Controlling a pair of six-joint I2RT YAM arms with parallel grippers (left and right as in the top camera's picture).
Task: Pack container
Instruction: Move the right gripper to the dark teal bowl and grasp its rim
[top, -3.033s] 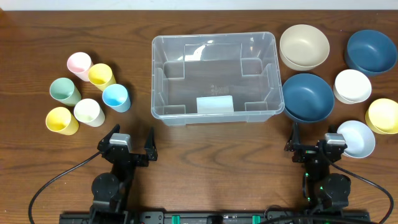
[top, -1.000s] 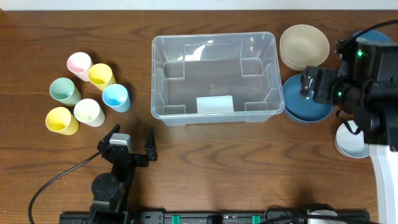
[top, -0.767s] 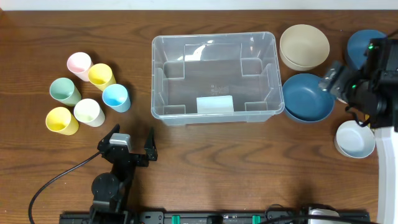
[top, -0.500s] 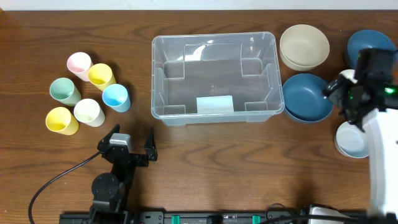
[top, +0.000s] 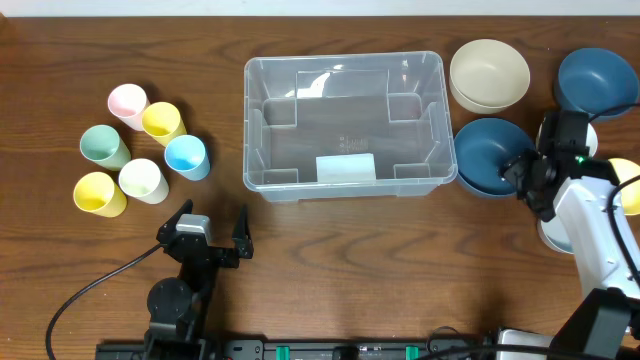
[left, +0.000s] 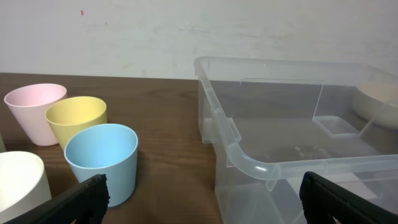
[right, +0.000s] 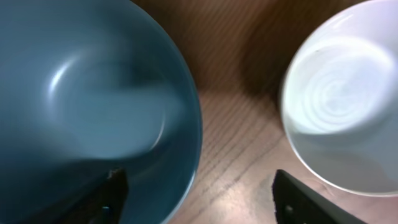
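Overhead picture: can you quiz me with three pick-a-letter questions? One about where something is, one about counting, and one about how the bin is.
1. Where are the cups? A. left of the bin B. inside it C. right of it
2. How many cups? A. four B. six C. eight
3. The bin is: A. empty B. full of cups C. lidded
Answers: 1 A, they cluster at its left; 2 B, six rims show; 3 A, nothing lies inside.

Legible text: none showing | pale label (top: 345, 168) on container (top: 343, 60), sitting ahead-right of left gripper (top: 214, 211): reading blank | brands, numbers: none appearing
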